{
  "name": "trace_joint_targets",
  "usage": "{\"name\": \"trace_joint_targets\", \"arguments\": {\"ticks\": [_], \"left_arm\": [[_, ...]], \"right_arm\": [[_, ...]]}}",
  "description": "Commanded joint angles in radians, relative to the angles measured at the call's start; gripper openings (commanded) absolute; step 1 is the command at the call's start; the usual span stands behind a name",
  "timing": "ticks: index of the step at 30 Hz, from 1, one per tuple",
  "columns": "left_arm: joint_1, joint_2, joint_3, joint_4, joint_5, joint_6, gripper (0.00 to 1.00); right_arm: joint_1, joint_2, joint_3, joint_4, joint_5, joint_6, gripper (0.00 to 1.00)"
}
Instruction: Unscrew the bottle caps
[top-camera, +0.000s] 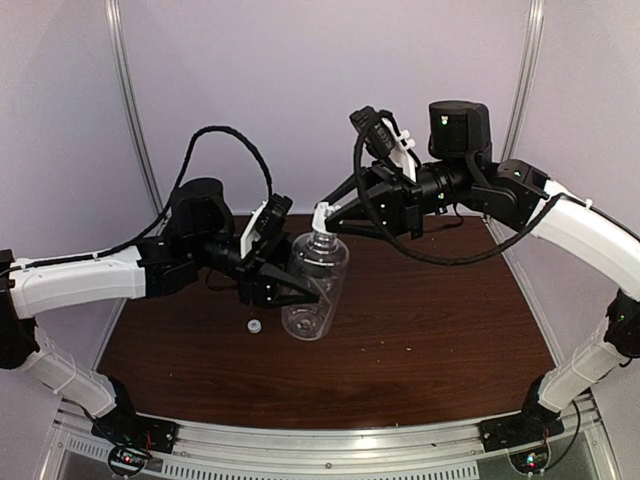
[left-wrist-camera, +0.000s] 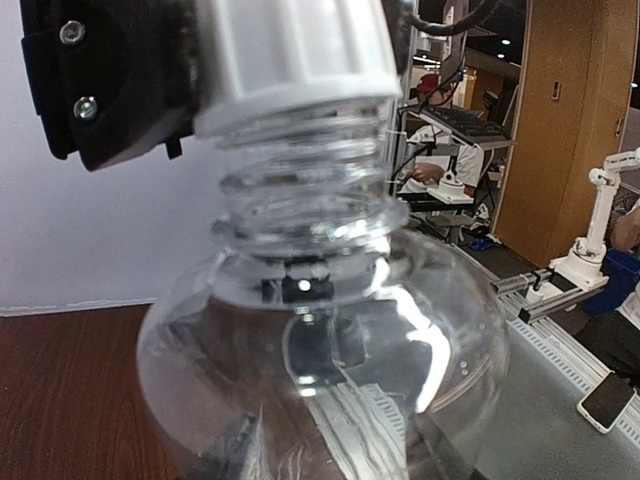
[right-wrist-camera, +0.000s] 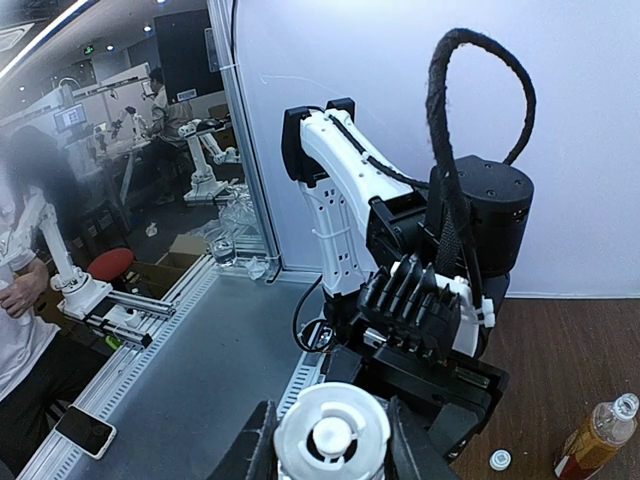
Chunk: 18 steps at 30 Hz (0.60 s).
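Observation:
The clear bottle (top-camera: 318, 285) is lifted off the table and tilted, neck up. My left gripper (top-camera: 300, 292) is shut on its body, and its neck (left-wrist-camera: 300, 215) fills the left wrist view. A white bottle cap (top-camera: 321, 215) sits on that neck with bare threads showing below it (left-wrist-camera: 295, 60). My right gripper (top-camera: 331, 219) is shut on this cap, one black finger on each side (right-wrist-camera: 332, 440). A second bottle cap (top-camera: 254, 326) lies loose on the table (right-wrist-camera: 500, 459). The amber bottle (right-wrist-camera: 597, 437), with no cap on its neck, lies on the table in the right wrist view.
The dark wood table (top-camera: 430, 330) ends at a metal rail (top-camera: 330, 440) along the near edge. White walls close the back and sides. The left arm's black cable (top-camera: 235, 140) loops high above its wrist.

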Motion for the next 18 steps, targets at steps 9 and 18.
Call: {"name": "trace_joint_targets", "arguments": {"ticks": [9, 18], "left_arm": [[0.005, 0.033, 0.024, 0.002, 0.009, 0.017, 0.22], [0.011, 0.026, 0.022, -0.026, -0.021, 0.034, 0.22]], "right_arm": [[-0.010, -0.047, 0.028, 0.056, -0.053, 0.028, 0.13], [-0.040, -0.097, 0.021, 0.059, 0.063, 0.081, 0.12]]}}
